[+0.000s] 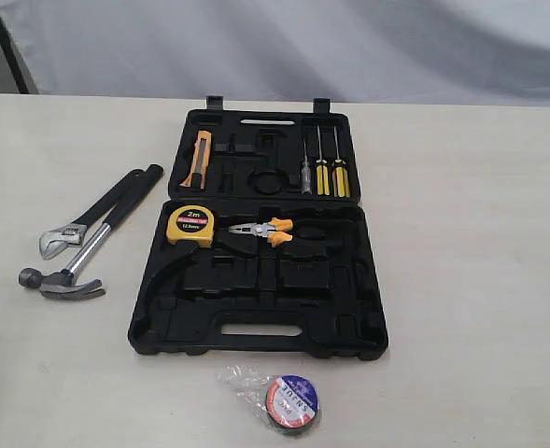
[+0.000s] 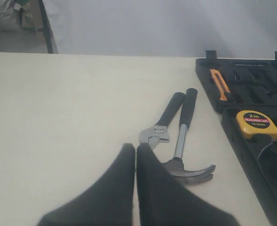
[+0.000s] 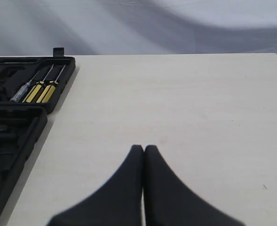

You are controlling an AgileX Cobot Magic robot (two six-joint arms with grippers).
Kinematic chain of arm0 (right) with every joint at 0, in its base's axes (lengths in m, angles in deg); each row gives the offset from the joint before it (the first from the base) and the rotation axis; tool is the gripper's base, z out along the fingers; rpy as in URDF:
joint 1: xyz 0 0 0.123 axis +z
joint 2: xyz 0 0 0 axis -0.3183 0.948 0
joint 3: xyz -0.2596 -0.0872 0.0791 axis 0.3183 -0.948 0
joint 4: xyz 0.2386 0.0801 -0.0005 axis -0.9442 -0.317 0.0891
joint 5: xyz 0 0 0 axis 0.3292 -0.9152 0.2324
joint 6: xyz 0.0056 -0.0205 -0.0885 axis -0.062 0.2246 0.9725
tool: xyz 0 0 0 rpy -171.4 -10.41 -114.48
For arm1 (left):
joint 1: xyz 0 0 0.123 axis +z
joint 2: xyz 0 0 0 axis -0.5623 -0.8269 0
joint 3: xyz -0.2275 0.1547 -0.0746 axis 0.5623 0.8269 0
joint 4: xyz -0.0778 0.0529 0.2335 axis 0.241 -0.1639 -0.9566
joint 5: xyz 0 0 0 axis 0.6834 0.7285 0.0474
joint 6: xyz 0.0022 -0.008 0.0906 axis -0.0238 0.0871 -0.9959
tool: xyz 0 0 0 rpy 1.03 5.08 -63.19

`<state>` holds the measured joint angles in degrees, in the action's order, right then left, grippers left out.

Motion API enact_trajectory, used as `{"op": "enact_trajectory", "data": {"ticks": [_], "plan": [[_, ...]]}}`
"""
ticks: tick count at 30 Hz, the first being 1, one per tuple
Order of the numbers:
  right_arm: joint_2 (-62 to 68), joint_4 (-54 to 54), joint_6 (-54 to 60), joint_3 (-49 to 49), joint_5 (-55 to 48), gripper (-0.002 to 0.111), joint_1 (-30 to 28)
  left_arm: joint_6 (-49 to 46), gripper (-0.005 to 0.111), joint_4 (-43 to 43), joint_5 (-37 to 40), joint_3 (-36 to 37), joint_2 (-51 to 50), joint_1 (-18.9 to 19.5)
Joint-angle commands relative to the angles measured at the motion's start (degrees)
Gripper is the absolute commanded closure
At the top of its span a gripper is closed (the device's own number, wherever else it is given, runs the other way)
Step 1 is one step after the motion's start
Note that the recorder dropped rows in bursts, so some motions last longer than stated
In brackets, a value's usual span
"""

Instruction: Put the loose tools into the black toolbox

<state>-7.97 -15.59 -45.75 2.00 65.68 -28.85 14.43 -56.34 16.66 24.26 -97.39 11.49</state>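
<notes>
Beige table (image 1: pixel 461 280), free room right of toolbox (image 1: pixel 349 322), hammer (image 1: pixel 88 250), wrench (image 1: pixel 97 213) left (handles adjacent), left tool (image 2: pixel 136 147), right tool (image 3: pixel 143 147) both closed

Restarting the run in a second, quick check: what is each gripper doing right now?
Left gripper: closed, holding nothing.
Right gripper: closed, holding nothing.

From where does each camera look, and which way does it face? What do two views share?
Exterior view: raised, off the arms, looking down on the open black toolbox; no robot part shows.
Left wrist view: on the left arm, looking past closed left fingers at hammer and wrench.
Right wrist view: on the right arm, looking past closed right fingers over the bare table right of the toolbox.
Shared: exterior and left wrist views both show the yellow tape measure.
</notes>
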Motion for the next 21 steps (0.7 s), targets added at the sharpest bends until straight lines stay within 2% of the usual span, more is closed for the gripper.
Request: {"op": "enact_trajectory", "data": {"ticks": [1, 16, 18, 21], "plan": [[-0.35, -0.34, -0.02, -0.21, 0.45, 0.109, 0.09, 0.59, 0.105, 0.78, -0.97, 0.53, 0.46, 0.19], [-0.35, -0.19, 0.25, -0.21, 0.71, 0.109, 0.09, 0.59, 0.105, 0.78, -0.97, 0.53, 0.46, 0.19], [-0.35, -0.22, 0.38, -0.21, 2.74, 0.109, 0.09, 0.59, 0.105, 0.78, -0.97, 0.53, 0.46, 0.19], [-0.35, -0.22, 0.46, -0.21, 12.66, 0.109, 0.09, 0.59, 0.105, 0.78, -0.97, 0.53, 0.46, 0.19]]}}
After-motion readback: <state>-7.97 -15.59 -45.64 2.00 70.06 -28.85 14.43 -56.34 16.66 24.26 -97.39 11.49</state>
